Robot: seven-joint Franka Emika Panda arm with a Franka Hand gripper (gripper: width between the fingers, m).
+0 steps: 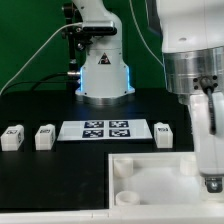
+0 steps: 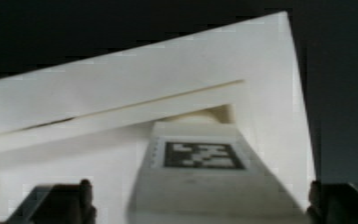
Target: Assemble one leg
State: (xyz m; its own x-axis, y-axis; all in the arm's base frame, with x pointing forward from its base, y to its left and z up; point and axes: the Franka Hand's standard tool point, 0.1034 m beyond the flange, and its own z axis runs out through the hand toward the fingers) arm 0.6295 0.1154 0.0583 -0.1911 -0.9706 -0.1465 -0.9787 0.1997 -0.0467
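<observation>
One arm (image 1: pixel 195 70) lowered, fingers (image 2: pixel 64 203) straddling leg (image 2: pixel 202 160).

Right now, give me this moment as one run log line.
gripper: open, straddling leg | leg: at tray, ungrasped | table: three other legs by marker board

The exterior view stands off the arm, across the black table (image 1: pixel 40 165) from the robot base (image 1: pixel 103 78), and looks level-to-downward at it; the base sits at twelve o'clock, the marker board (image 1: pixel 105 129) at centre, the white tray (image 1: pixel 150 178) at five o'clock. The wrist view looks down past the fingertips (image 2: pixel 60 203) from very close. Both views share the tray (image 2: pixel 140 100); the tagged leg (image 2: pixel 202 160) shows only in the wrist view.
</observation>
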